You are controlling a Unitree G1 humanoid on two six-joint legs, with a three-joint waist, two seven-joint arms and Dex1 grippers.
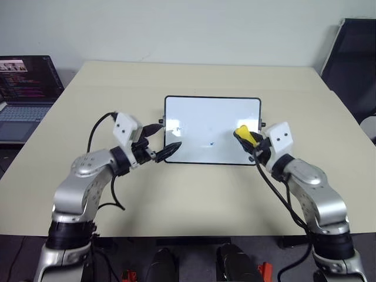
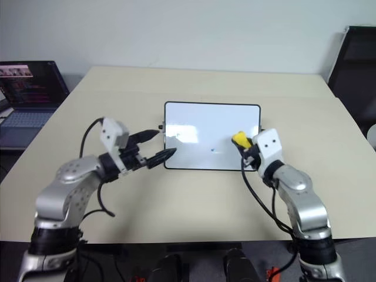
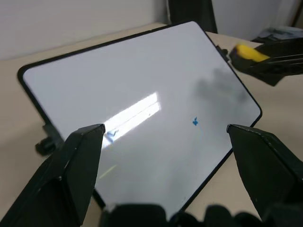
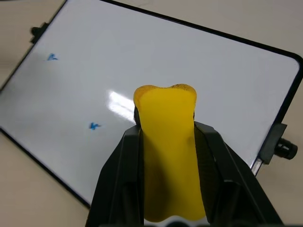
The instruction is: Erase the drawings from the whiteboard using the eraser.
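Right wrist view gives you the closest look: your right gripper (image 4: 165,142) is clamped on the yellow eraser (image 4: 168,156), both fingers pinching its sides, its dark underside hidden from you. Beyond it, the whiteboard (image 4: 199,61) stands on the beige table (image 1: 194,194), and two small blue drawings (image 4: 94,126) show on the glossy surface; glare makes any fainter marks hard to pick out. Over on your left, the left gripper (image 1: 158,143) hangs with fingers spread wide, holding nothing, hovering at the board's lower left corner. Whether its lower fingertip touches the frame, you cannot tell. Farther back, a laptop (image 1: 26,94) sits cut off at the left edge.
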